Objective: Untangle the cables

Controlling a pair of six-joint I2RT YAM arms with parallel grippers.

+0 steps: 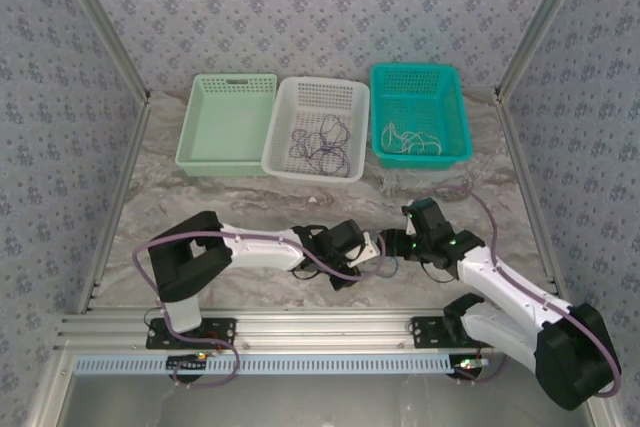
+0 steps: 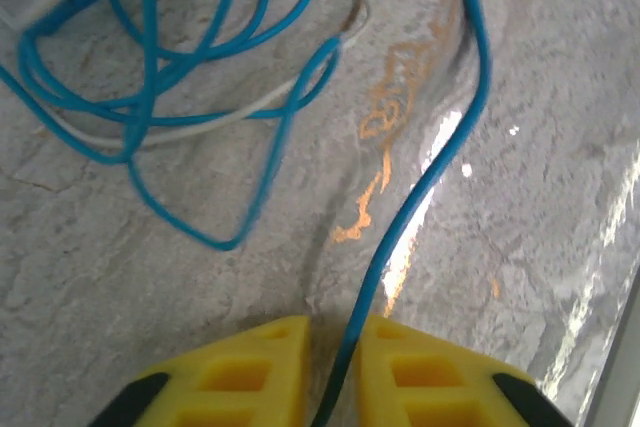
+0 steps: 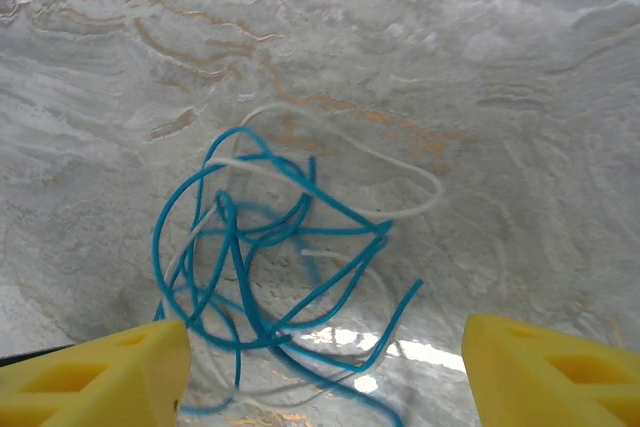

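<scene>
On the near side of the white basket (image 1: pixel 312 175), well short of it, we have both grippers meeting low over the table (image 1: pixel 200 207). Our left gripper (image 2: pixel 335 347) pinches one strand of the blue cable (image 2: pixel 378 277), its yellow fingers (image 2: pixel 250 372) pressed almost together. Our right gripper (image 3: pixel 325 367) hangs with fingers (image 3: pixel 545 367) spread wide above the tangle (image 3: pixel 270 257), where blue loops through a white cable (image 3: pixel 436 190). Inside the white basket lie purple cables (image 1: pixel 320 142). To its right a teal basket (image 1: pixel 418 72) holds whitish cables (image 1: pixel 410 137), and to its left stands a green basket (image 1: pixel 225 127).
</scene>
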